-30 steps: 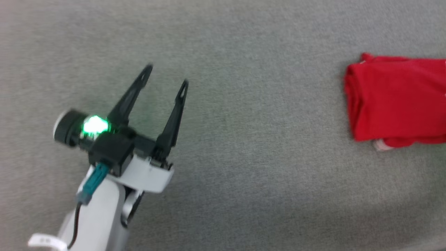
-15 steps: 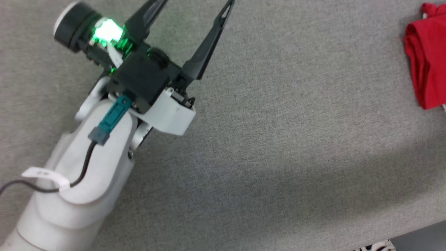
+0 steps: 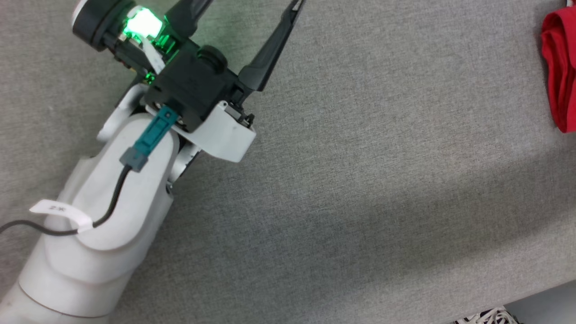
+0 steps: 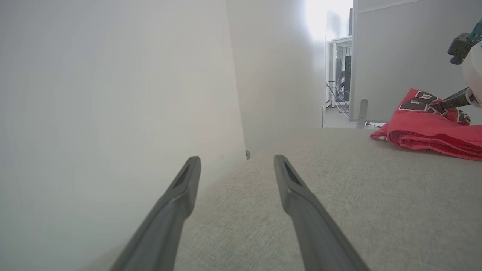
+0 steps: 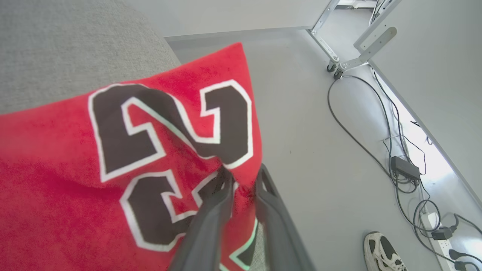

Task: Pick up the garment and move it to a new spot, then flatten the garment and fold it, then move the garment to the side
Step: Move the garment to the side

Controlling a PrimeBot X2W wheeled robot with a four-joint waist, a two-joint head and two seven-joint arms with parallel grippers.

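I am spreading my left gripper (image 4: 236, 160) wide, empty, above the grey fabric surface (image 3: 360, 180). My right gripper (image 5: 244, 175) is pinching a fold of the garment (image 5: 56, 195) beside its 23; it is lying at the surface's right edge.

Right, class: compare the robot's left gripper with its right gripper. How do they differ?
The left gripper has its fingers wide apart; the right gripper has them close together. The left gripper holds nothing; the right gripper pinches a fold of the red shirt. Both have two long dark fingers.
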